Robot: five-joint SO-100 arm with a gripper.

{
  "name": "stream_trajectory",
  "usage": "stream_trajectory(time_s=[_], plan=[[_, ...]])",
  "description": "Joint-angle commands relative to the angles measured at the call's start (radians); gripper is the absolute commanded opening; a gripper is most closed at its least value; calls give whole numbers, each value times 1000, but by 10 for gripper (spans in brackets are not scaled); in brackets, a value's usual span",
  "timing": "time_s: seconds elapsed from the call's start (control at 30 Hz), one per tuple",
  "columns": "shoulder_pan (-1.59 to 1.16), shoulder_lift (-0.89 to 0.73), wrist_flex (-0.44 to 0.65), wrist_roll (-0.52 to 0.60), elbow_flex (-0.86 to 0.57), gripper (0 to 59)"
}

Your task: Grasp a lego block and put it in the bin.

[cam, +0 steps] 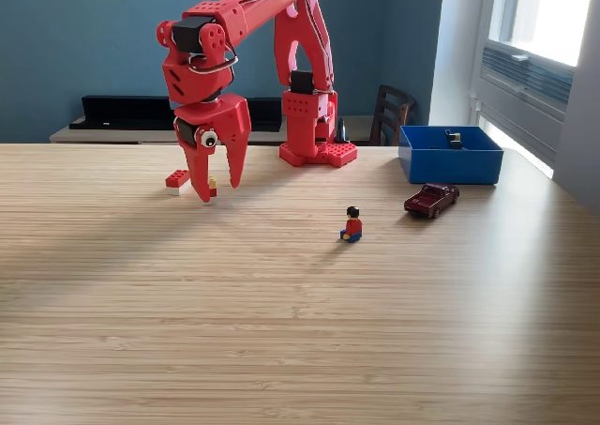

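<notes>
Hovering my gripper (218,189), jaws part open, I see the block (177,180) just beside it, away from the bin (450,158).

- Between the gripper (217,183) and the bin (450,155) we found open tabletop (281,331).
- A seated minifigure (352,225) and a dark red toy car (431,200) stood near that stretch.
</notes>
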Motion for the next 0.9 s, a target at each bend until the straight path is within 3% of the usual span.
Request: stream_trajectory(time_s=[0.03,0.43,0.9], plan=[[15,41,8,-21,3,197],[72,41,6,-146,37,226],[140,43,-67,-242,94,234]])
